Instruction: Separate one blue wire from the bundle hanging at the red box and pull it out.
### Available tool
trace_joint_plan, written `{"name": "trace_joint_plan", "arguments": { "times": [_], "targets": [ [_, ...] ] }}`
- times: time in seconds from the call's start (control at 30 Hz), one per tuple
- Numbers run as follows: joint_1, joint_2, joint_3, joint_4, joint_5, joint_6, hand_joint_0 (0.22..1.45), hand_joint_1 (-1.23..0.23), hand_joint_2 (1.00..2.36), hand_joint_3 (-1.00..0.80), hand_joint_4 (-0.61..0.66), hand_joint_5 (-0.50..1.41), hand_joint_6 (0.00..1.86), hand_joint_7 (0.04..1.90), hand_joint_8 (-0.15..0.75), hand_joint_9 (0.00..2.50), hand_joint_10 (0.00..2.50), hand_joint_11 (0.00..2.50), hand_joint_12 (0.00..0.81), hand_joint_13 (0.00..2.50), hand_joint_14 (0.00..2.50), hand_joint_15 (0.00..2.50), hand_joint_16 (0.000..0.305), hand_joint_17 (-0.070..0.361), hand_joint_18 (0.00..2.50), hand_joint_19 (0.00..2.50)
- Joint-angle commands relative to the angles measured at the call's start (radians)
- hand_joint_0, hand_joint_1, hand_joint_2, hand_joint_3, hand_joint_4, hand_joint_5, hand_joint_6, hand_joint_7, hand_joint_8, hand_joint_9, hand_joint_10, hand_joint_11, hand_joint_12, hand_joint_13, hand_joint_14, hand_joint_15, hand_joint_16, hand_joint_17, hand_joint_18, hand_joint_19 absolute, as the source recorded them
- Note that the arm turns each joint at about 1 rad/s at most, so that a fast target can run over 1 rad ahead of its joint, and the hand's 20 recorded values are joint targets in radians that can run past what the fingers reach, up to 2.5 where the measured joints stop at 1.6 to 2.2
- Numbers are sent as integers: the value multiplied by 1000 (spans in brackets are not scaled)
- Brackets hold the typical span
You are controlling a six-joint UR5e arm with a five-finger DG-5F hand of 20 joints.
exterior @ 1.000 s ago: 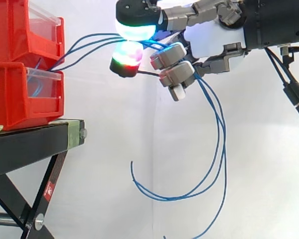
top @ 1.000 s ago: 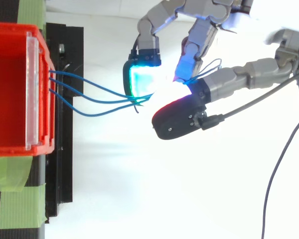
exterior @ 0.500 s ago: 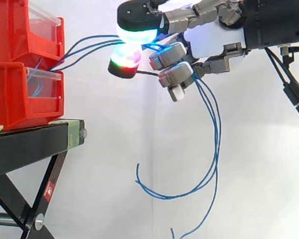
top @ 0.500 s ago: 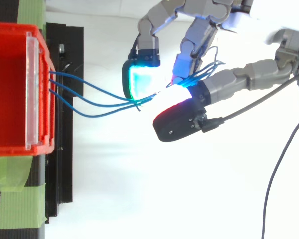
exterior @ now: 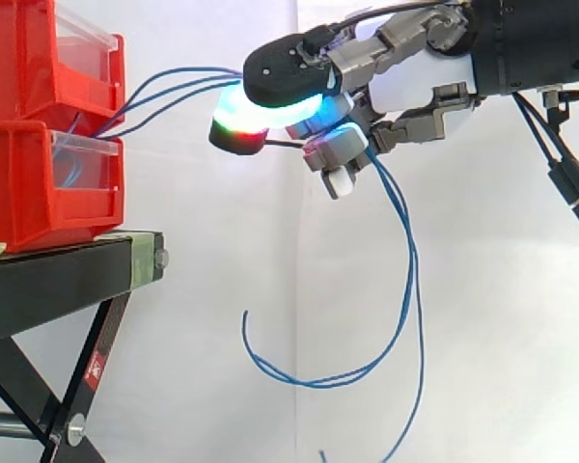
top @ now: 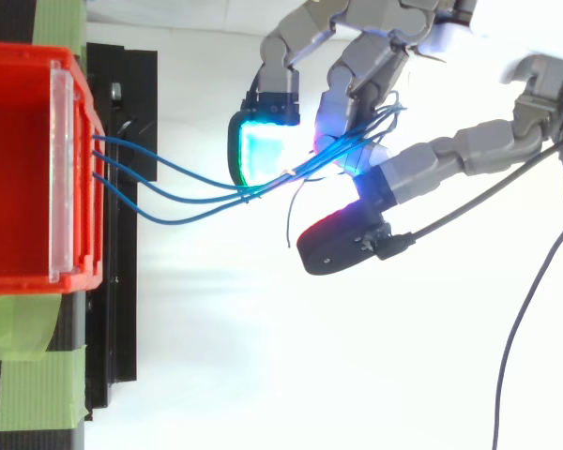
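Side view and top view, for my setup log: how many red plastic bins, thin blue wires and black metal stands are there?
Red plastic bins: 2
Thin blue wires: 3
Black metal stand: 1
Total: 6

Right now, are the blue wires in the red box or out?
In: the blue wires run from the red box to the hand pinching them.

- Wires (top: 169, 221): three thin blue strands leave the box front, converge rightward into one bundle, then hang in long loose loops, ends free.
- Box (top: 19, 169): red, upright, clear front plate.
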Motion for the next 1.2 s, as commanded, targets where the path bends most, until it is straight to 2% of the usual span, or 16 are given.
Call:
{"name": "trace_joint_plan", "arguments": {
  "times": [0.0,0.27,0.37,0.47,0.67,0.93,1.17],
  "targets": [
    [-1,1,-1,0,0,0,621,-981,1004,-446,203,-231,936,863,306,1034,594,1602,429,1302,15,1427,54,122,1105,731],
    [-1,0,0,0,0,0,513,-819,1000,-500,192,-202,917,875,323,1200,555,1632,453,1401,11,1442,58,130,1172,771],
    [-1,0,0,2,0,0,504,-767,1000,-500,185,-188,910,894,323,1258,502,1675,450,1428,11,1435,59,132,1208,764],
    [-1,0,0,2,0,0,519,-686,1002,-474,152,-160,894,953,309,1360,337,1779,431,1458,11,1452,57,128,1228,793],
    [-1,0,0,0,0,2,541,-627,1008,-417,132,-144,879,988,297,1442,167,1841,414,1466,12,1460,55,124,1223,808],
    [1,0,0,0,0,0,573,-620,1006,-428,123,-131,871,1013,281,1503,96,1900,410,1477,15,1461,53,119,1223,797],
    [1,0,0,0,0,2,599,-710,1015,-332,94,-120,878,1067,279,1548,98,1914,402,1482,16,1452,50,113,1221,791]
  ]
}}
